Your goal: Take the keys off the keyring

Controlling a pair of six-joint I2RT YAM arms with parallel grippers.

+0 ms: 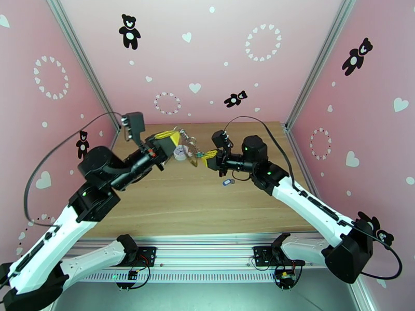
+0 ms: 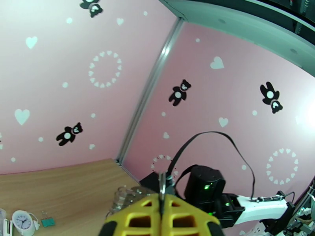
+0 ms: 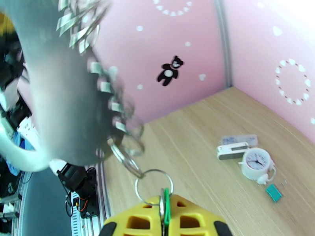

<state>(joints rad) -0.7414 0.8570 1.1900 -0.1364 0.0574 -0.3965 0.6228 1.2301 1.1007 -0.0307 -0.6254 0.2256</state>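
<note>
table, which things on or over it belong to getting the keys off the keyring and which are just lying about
Job:
keyring, held by the left hand
green key, pinched in the right hand
blue key, loose on the table

Lying about:
white clock
teal binder clip
white oblong block

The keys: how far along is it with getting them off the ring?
Done, it seems: the blue key lies loose on the table. In hand: the left hand holds the keyring up while the right hand pinches the green key, apparently still attached. Left: getting that green key free.
</note>
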